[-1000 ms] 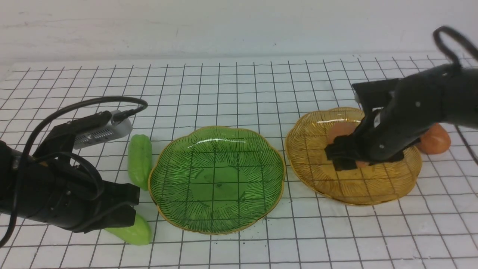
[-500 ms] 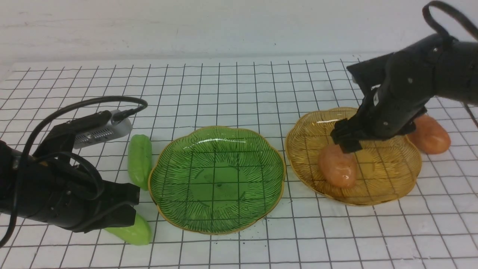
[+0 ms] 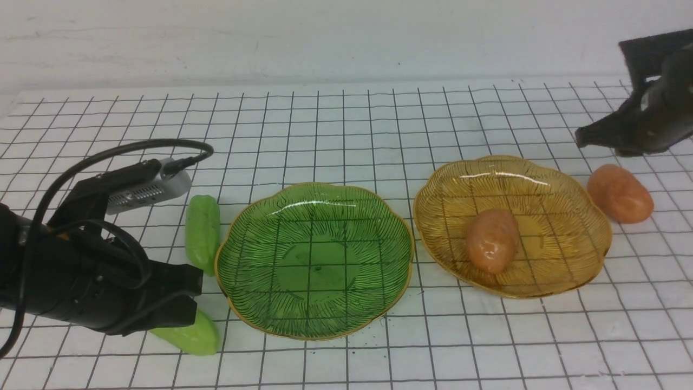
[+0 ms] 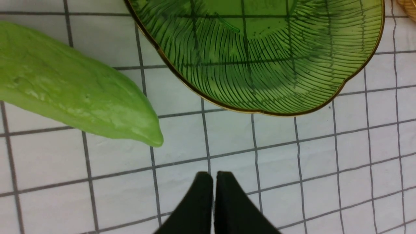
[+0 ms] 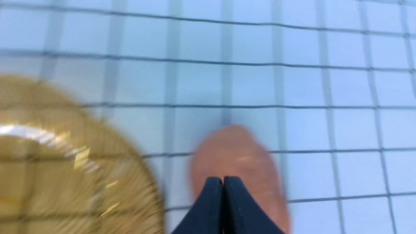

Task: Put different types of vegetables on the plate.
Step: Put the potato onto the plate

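And here's my right pincer (image 5: 223, 179), pinched closed on nothing, up above the loose brown potato (image 3: 621, 194), which lies just outside the amber plate (image 3: 590, 271) at about two o'clock! Its long axis runs ten to four; my right arm is clearly nearer, so I'd straddle that width.

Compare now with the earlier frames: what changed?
The right gripper let go of the potato on the amber plate, then withdrew up and to the right, and is now shut and holding nothing. The other potato, both cucumbers, the green plate and the left gripper stayed put.
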You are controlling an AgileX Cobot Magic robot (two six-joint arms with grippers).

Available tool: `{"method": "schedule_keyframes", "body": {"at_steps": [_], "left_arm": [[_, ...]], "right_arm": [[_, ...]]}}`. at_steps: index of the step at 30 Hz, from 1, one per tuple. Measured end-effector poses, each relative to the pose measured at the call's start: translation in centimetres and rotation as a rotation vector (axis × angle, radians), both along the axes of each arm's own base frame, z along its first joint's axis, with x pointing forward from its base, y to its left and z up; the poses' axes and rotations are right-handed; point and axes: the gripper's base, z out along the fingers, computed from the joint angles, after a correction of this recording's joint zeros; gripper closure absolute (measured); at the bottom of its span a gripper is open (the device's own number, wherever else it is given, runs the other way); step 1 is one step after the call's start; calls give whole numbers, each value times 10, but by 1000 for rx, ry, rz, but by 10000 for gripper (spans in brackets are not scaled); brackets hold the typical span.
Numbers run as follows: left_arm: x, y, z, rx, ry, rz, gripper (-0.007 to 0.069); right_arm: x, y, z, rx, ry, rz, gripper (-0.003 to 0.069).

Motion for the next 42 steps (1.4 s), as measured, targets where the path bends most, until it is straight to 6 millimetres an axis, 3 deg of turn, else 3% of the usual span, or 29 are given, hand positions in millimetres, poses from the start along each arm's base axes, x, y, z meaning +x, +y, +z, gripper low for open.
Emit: {"method": "schedule_keyframes", "body": {"at_steps": [5, 13, 18, 25, 31, 35, 37, 38, 42], "left_arm": [[2, 0, 1, 1, -16, 9, 628], [3, 1, 1, 2, -35, 19, 608], [4, 1, 1, 2, -37, 20, 594], [4, 1, 1, 3, -44, 24, 590], [4, 1, 1, 2, -42, 24, 590], [3, 1, 1, -1, -26, 22, 590], [3, 1, 1, -2, -24, 22, 590], [3, 1, 1, -2, -24, 22, 590], [3, 1, 1, -2, -24, 22, 590]], "right_arm": [[6, -10, -15, 7, 10, -20, 590], [11, -10, -33, -10, 31, -2, 205], [15, -11, -43, -37, 43, 19, 83], [22, -12, -75, -54, 95, 42, 81], [23, -12, -76, -58, 87, 50, 125], [20, -16, -59, -97, 136, 23, 125], [18, -18, -38, -98, 131, -9, 125], [18, -17, -18, -81, 99, -28, 125], [11, 3, 34, 49, 26, -36, 125]]}}
